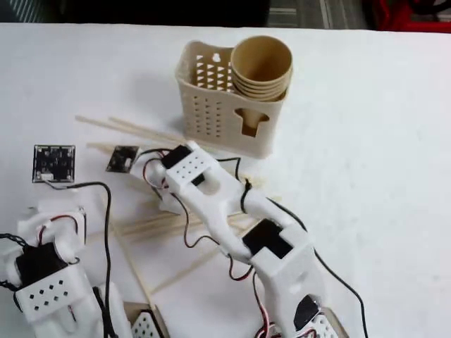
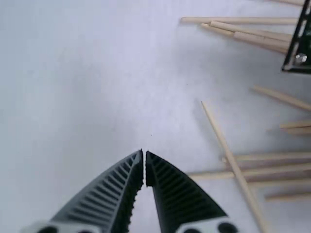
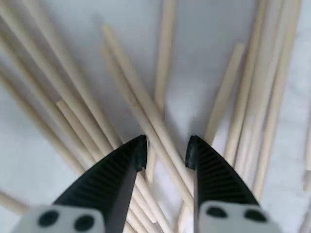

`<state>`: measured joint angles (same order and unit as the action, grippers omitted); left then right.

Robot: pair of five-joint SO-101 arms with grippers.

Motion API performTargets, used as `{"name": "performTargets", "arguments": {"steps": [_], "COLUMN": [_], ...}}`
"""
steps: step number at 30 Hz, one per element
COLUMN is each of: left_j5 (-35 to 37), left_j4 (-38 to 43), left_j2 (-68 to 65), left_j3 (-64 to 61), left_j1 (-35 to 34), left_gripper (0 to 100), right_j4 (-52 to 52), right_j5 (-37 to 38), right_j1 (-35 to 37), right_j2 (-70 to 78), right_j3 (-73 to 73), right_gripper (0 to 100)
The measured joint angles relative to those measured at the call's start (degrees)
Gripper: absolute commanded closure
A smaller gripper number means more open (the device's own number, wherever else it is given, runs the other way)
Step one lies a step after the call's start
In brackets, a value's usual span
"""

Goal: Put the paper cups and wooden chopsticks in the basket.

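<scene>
Between the tips of the right gripper [image 3: 165, 150]: a pair of chopsticks [image 3: 144, 112] lying side by side on the table, passing through the gap.
Right gripper state: jaws apart, one tip on either side of that pair, low over the sticks; nothing clamped yet.
Long axis: roughly along the gripper's own pointing direction, slanting a little across it, so likely to be caught across the width when squeezed.
Around the right gripper: more chopsticks fanned out on both sides, some crossing, close enough to be nudged or pinched along with the pair.
Over bare table [image 2: 73, 73]: left gripper [image 2: 144, 162], jaws together on nothing.
From the left gripper: loose chopsticks off to one side, none under the tips.
Nearer arm: the right, by a wide margin; judged the one for the pick.
Beyond the right gripper: basket [image 1: 218, 123], upright, just past the wrist and farther out from the arm's base.
Inside the basket, at the end farther from the right gripper: cups [image 1: 262, 65], stacked, so only chopsticks left to move.
Coming move, as a guess: close, lift, then tip the sticks upright to drop into the free end beside the cups.
</scene>
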<state>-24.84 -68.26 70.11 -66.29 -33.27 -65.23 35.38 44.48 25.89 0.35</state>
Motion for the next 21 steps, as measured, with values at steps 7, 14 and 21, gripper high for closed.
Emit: {"name": "performTargets", "arguments": {"steps": [7, 14, 21], "left_j5": [0.0, 0.0, 0.0], "left_j4": [0.0, 0.0, 0.0], "left_j2": [0.0, 0.0, 0.0], "left_j3": [0.0, 0.0, 0.0], "left_j1": [0.0, 0.0, 0.0], "left_gripper": [97, 97, 97], "right_j4": [0.53, -1.14, -5.36], "right_j5": [0.0, 0.0, 0.18], "right_j1": [-1.93, -2.9, -3.69], "right_j2": [0.62, -1.58, -11.43], "right_j3": [-0.53, -0.44, -0.44], "right_gripper": [98.1, 98.1, 98.1]}}
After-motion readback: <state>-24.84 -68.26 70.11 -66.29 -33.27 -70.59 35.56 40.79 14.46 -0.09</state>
